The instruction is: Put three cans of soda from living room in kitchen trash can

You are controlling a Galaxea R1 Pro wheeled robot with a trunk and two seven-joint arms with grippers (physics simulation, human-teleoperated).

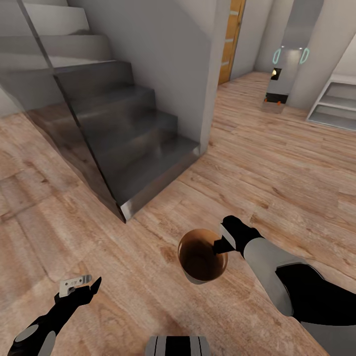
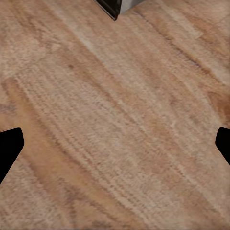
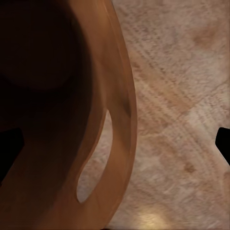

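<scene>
Head view: right tool [image 1: 217, 245] is wide open around the tash can's rim at the handle hole, and the can stands upright on the wood floor [image 1: 277, 168] beside the staircase [image 1: 123, 138]. No soda cans inside. Left tool [image 1: 79, 287] wide, empty.

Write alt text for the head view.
The right hand is open around the rim of a copper-lined trash can standing on a wood plank floor. The left hand is empty; a dark staircase rises ahead.

Grey staircase [image 1: 123, 133] on plank floor [image 1: 277, 168] (white shelving [image 1: 336, 104] beyond)
</scene>
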